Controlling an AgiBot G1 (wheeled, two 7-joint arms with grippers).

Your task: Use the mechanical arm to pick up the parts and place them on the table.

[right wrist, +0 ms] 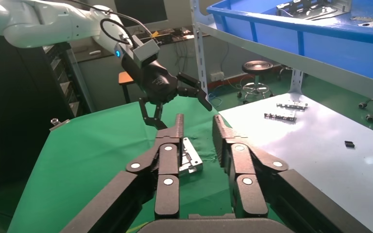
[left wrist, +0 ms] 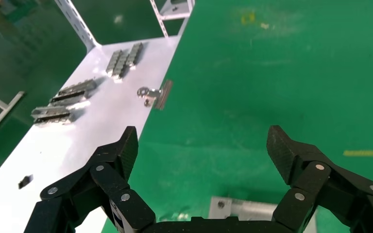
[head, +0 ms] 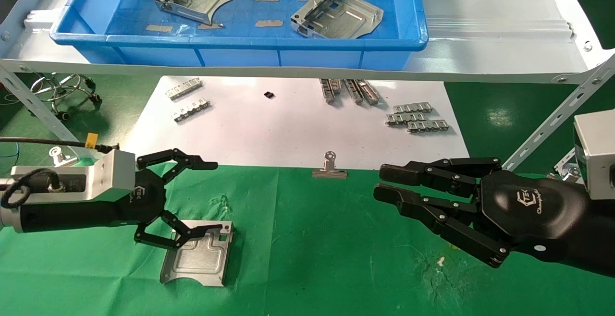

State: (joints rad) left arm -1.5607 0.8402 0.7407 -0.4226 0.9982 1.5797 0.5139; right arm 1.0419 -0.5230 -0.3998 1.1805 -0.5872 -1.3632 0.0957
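Wrinkled green table (head: pixel 336 258), white sheet (head: pixel 288 128)

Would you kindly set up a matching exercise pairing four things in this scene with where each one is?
Things:
1. part under the left gripper
2. two other parts
3. binder clip
4. right gripper

Places:
A. in the blue bin
B. flat on the green cloth
C. hovering nearly closed above the cloth
D. on the white sheet's edge

Pairs: 1-B, 2-A, 3-D, 4-C
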